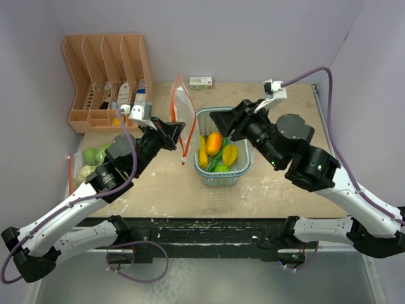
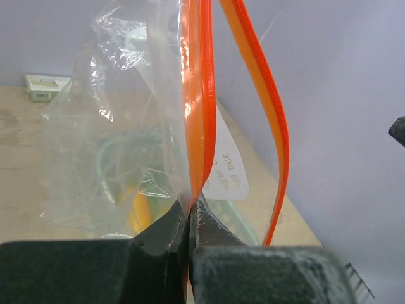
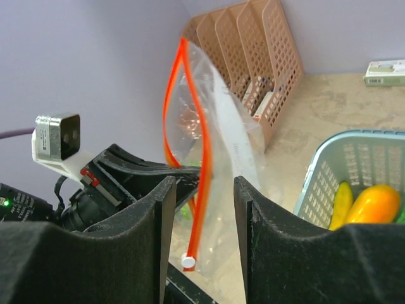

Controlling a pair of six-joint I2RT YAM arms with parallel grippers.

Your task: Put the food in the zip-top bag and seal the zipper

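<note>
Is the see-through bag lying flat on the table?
No, the left gripper pinches the zip-top bag by its orange zipper edge and holds it upright above the table.

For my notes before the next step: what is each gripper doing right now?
Left gripper: closed on the zip-top bag, at its edge.
Right gripper: open, holding nothing.

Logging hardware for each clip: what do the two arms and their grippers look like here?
The left arm and right arm share white lower links and black cylindrical joint housings with small green lights. The left gripper and right gripper are black, with two wedge-shaped fingers each. A small white camera block sits on each wrist, trailing a purple-grey cable.
</note>
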